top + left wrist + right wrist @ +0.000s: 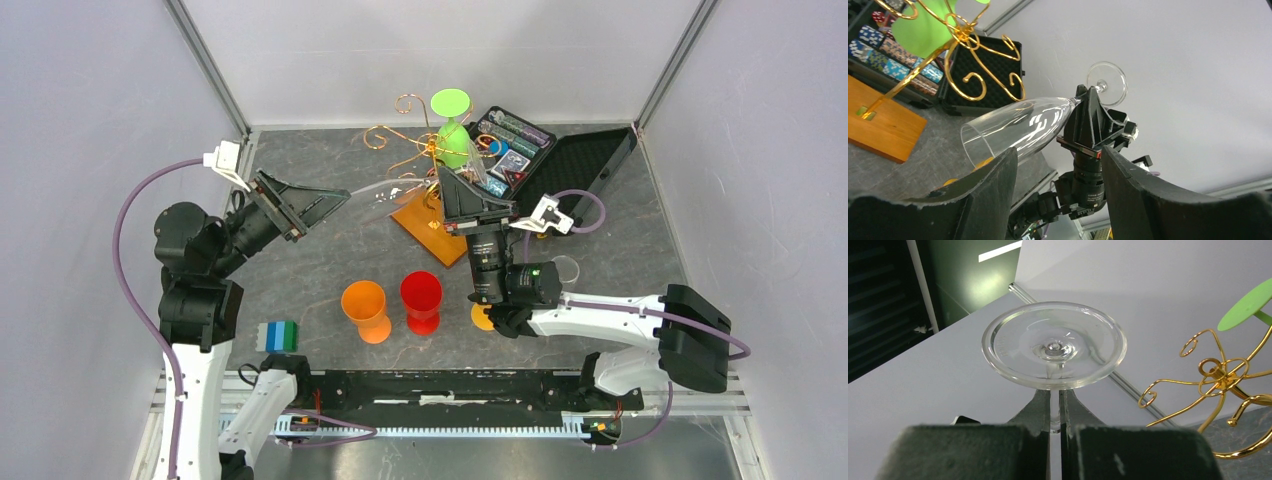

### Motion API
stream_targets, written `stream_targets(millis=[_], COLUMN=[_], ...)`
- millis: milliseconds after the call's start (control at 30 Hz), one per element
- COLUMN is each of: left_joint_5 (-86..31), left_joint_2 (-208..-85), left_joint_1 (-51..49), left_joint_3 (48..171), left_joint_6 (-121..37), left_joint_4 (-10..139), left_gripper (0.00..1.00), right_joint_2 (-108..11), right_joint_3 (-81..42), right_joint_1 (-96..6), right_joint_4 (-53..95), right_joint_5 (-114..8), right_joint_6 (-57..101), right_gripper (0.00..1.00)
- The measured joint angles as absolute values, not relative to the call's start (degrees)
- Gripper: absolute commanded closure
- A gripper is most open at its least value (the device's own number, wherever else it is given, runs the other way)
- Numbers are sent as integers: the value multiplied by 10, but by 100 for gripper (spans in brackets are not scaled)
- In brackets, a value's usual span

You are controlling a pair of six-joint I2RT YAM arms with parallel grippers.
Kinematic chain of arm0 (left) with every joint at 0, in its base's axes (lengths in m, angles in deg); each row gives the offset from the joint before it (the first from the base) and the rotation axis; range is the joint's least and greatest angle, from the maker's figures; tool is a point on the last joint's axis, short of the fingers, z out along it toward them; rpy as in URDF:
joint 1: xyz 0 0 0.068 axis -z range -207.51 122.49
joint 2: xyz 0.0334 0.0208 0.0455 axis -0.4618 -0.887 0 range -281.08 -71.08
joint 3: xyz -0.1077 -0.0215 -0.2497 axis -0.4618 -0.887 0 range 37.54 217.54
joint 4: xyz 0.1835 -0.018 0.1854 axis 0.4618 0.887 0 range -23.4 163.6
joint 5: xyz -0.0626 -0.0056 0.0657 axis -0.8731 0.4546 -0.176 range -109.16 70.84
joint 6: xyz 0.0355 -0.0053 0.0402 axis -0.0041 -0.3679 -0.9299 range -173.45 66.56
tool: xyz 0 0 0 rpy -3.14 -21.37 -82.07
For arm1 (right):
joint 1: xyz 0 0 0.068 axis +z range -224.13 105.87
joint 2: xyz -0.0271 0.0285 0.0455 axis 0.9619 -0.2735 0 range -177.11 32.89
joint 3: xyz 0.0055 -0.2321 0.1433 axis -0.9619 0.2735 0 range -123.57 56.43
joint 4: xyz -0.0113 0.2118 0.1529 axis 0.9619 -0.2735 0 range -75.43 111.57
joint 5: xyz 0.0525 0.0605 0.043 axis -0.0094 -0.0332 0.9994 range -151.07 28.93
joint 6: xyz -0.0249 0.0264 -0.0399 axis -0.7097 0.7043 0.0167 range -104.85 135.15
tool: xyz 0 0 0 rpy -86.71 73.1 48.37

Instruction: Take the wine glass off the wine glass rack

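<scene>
From above you get the whole layout. Your right gripper (447, 185) holds the clear wine glass (388, 195) sideways, just left of the wine glass rack (420, 150). A green glass (452, 135) hangs on the rack, a black case (540, 150) lies to the right of it, and an orange cup (365, 310) and a red cup (421, 300) stand nearer you. The right forearm reaches in from the right.

Your left wrist view adds that the left gripper (1058, 150) is spread wide and empty, aimed at the bowl.

Your right wrist view shows the fingers (1038, 415) pinched on the stem, just under the foot.
</scene>
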State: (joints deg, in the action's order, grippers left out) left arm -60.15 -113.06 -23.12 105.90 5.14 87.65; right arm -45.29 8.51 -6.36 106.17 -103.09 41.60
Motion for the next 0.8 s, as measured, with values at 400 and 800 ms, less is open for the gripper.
stream_targets(millis=[400,800], left_joint_5=[-586,-634], left_joint_2=[-1128,-1137], left_joint_1=[-230,-229], left_joint_3=[999,975], left_joint_6=[59,152], left_joint_4=[866,734], left_gripper=[35,58], right_joint_2=[-459,-459], right_joint_3=[70,69], right_joint_1=[-80,-80], right_joint_4=[1062,1062], right_joint_5=[-1043,-1042], right_joint_6=[458,479], right_gripper=[100,100])
